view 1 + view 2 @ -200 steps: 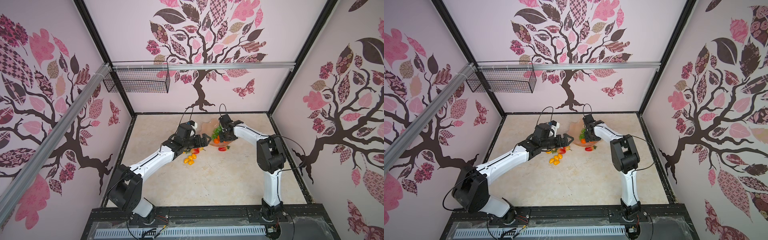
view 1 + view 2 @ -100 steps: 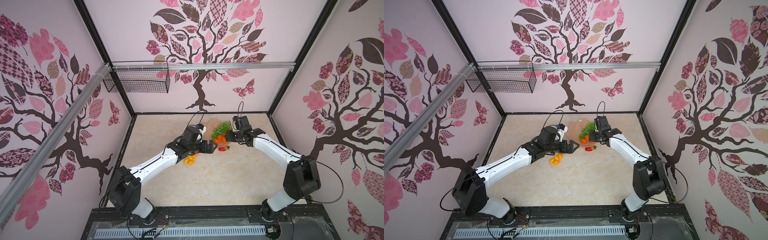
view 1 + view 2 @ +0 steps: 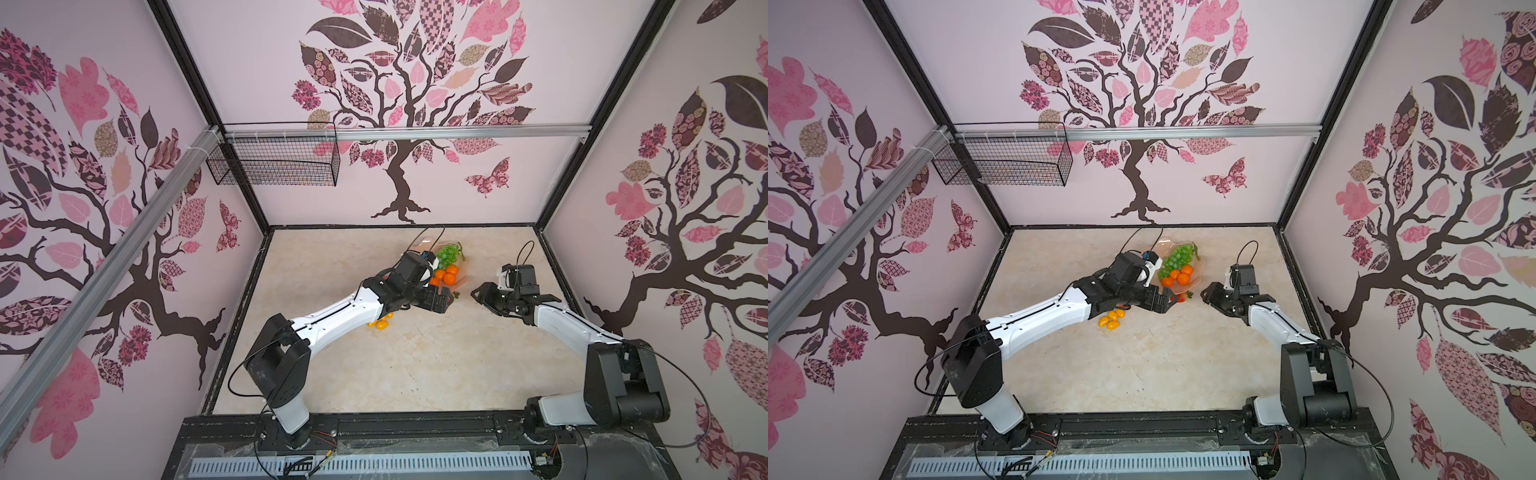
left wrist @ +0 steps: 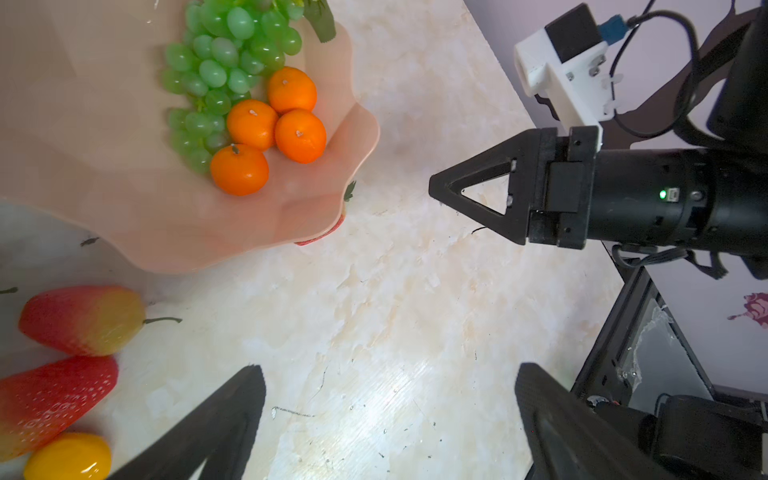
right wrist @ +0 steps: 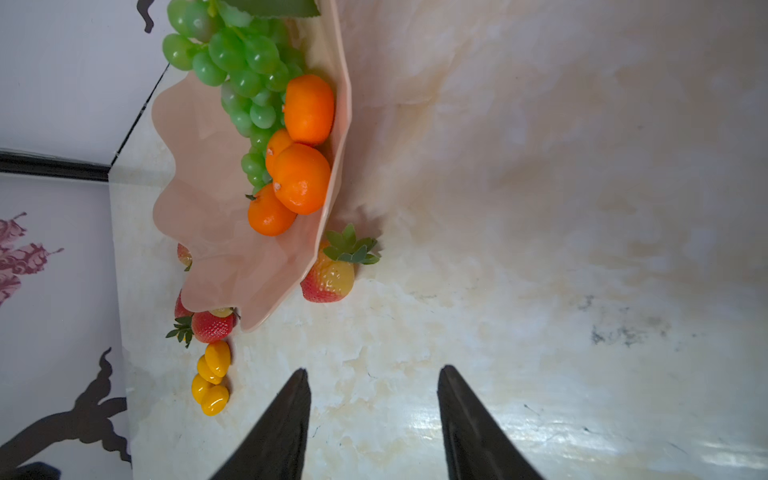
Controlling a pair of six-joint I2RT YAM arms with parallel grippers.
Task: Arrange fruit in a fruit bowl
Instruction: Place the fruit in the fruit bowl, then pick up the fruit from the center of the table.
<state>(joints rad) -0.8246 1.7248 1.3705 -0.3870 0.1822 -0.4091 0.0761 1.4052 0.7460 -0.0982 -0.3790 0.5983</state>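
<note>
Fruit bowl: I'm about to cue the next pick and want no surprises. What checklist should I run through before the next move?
1. Left pincer open and empty: ok.
2. Right pincer open and empty: ok.
3. Grape bunch and four tangerines inside the fruit bowl: ok.
4. All fruit in the bowl: not ok; strawberries and yellow tomatoes lie on the table.
5. Rim-side strawberry free to grasp: not ok; it sits partly under the bowl's rim.
6. Bowl sitting flat: cannot tell.
</note>
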